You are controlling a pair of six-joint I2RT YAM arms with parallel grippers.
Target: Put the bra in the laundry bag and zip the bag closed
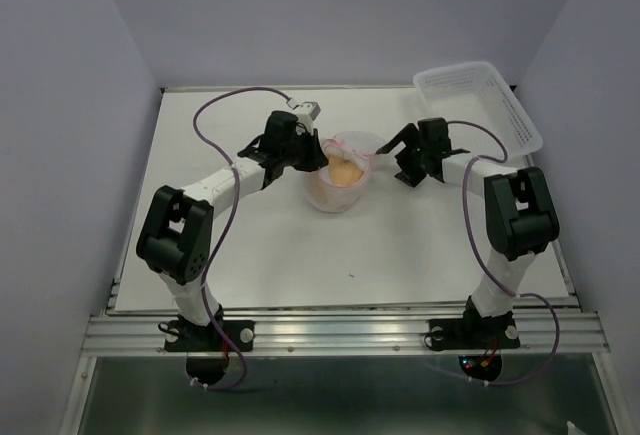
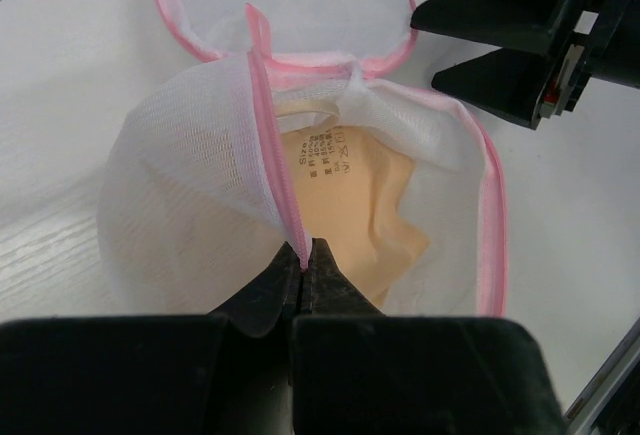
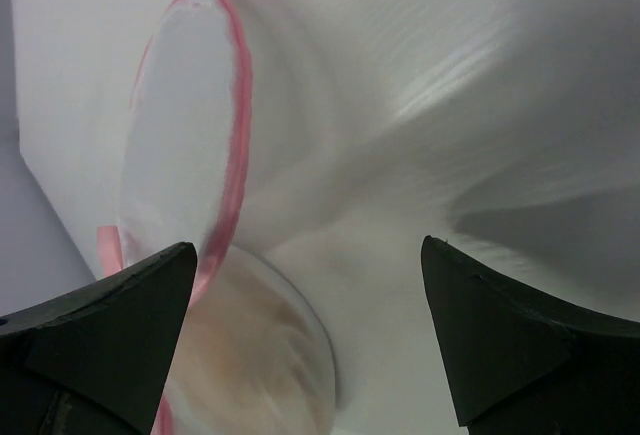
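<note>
The laundry bag (image 1: 338, 183), a round white mesh pouch with pink zipper trim, stands open at the table's middle with its lid (image 2: 290, 0) flipped back. The peach bra (image 2: 360, 215) lies inside it, its size label showing. My left gripper (image 2: 303, 267) is shut on the bag's pink rim trim (image 2: 272, 145) at the near left side and lifts it. My right gripper (image 3: 310, 265) is open and empty just right of the bag; the bag (image 3: 255, 355) and lid (image 3: 185, 125) show blurred in the right wrist view. The right gripper's fingers (image 2: 500, 20) show in the left wrist view.
A clear plastic rectangular bin (image 1: 478, 103) sits at the back right corner of the white table (image 1: 400, 255). The right arm's fingers stand close to the bag's right rim. Grey walls enclose the table on both sides and the back.
</note>
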